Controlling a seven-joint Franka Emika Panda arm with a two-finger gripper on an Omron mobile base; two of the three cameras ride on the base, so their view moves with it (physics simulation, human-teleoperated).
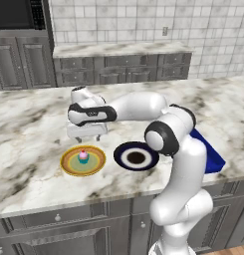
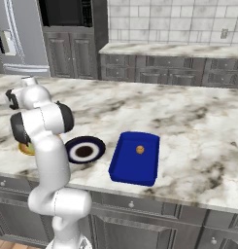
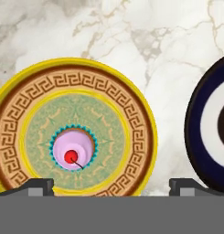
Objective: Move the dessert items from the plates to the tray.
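The pink-frosted cupcake point(image 3: 73, 153) sits at the centre of the yellow-rimmed plate point(image 3: 131, 114), lower left of the hand view, so that one is left to move. The tan-topped cupcake point(image 2: 139, 150) already lies in the blue tray point(image 2: 125, 168), right of centre in the right base view, and the navy plate point(image 1: 124, 152) is bare. I judge the task half done. Count: two cupcakes, two plates, one tray, all on the marble counter point(image 1: 29, 134). The gripper point(image 3: 111, 185) hovers above the yellow-rimmed plate, its tips spread wide and holding nothing.

Two plates point(image 1: 83, 161) point(image 1: 136, 156), two cupcakes point(image 1: 83, 156) point(image 2: 139, 150), one tray point(image 2: 135, 158)
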